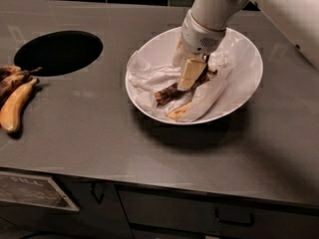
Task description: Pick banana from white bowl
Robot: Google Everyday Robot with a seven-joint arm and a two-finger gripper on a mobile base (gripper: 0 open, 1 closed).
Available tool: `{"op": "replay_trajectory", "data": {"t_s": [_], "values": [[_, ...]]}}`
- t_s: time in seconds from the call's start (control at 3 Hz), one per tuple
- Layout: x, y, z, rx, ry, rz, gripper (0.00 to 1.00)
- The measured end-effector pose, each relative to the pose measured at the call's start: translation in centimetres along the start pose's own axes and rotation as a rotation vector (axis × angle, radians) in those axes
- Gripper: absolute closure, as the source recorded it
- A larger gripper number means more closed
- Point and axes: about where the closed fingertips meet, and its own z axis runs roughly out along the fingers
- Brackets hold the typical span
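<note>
The white bowl [246, 86] stands on the grey counter, right of centre. In it the dark, shrivelled banana [169, 92] lies across crumpled white paper [149, 76]. A small pale-yellow peel scrap [178, 112] lies at the bowl's near side. My gripper [187, 78] reaches down into the bowl from the upper right. Its tip is at the banana's middle and hides that part of it.
A round dark hole [59, 52] is cut in the counter at the left. A bunch of yellow-brown bananas [15, 101] lies at the far left edge. Cabinet drawers with handles run below the counter's front edge [159, 180].
</note>
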Motion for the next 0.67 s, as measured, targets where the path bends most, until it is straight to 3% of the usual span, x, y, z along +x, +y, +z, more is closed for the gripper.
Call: {"op": "replay_trajectory", "data": {"t_s": [0.67], "values": [[0.26,0.16,0.31,-0.007,-0.003,0.006,0.44]]}}
